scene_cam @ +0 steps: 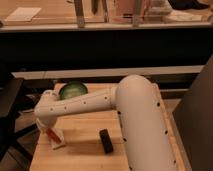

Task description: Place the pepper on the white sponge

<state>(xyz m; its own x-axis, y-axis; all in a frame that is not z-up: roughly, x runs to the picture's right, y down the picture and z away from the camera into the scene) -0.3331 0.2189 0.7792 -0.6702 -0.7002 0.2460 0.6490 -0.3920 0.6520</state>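
Surface: pale wooden surface point(85, 150) below a dark counter and a glass-fronted ledge.
Landmark: white sponge point(58, 139), near the front-left corner of the surface.
Pepper: red-orange pepper point(52, 133), at the sponge's upper-left edge, touching or just over it, directly under the arm's tip.
Gripper: gripper point(50, 127) hangs straight above the sponge's left end; 1 arm only.
Jaws: cannot tell whether they grip the pepper or have let it go; the arm's end hides them.
Green bowl: green bowl point(73, 90), behind the sponge, well apart, partly hidden by the forearm.
Black block: black block point(106, 141), right of the sponge, clear of it.
Step in hand: judged as settling the pepper on the sponge.
Doing it well: lower until the pepper lies along the sponge's middle, release gently, then lift straight up so nothing rolls off.
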